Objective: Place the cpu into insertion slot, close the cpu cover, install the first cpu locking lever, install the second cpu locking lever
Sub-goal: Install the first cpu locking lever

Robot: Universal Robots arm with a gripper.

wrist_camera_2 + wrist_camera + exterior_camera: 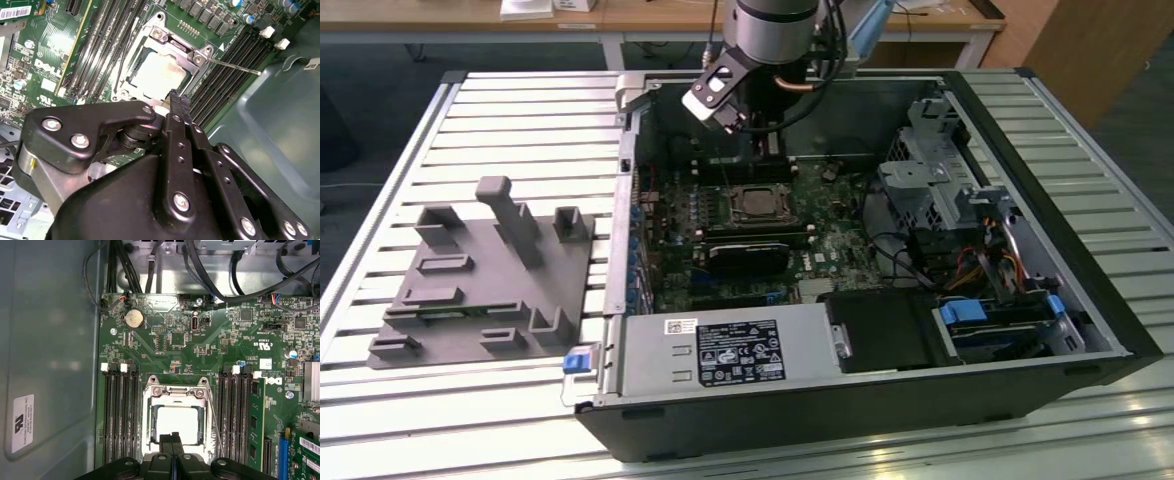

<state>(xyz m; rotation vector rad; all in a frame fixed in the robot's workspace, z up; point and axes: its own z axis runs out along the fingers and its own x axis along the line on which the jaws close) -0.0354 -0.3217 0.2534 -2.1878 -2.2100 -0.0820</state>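
Above cpu cover [175, 391], tool [173, 436] closed, cpu [177, 417] seemingly seated, stickered case wall [50, 365]

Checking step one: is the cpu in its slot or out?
In: the cpu lies flat, its silver top showing through the cover window.

In the first wrist view the gripper [173, 438] covers one edge of the cpu cover [176, 400] and the cpu [177, 422].

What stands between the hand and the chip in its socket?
Nothing visible blocks it. The shut hand sits at the edge of the metal frame, which covers only the rim of the chip; its top shows bare through the window.
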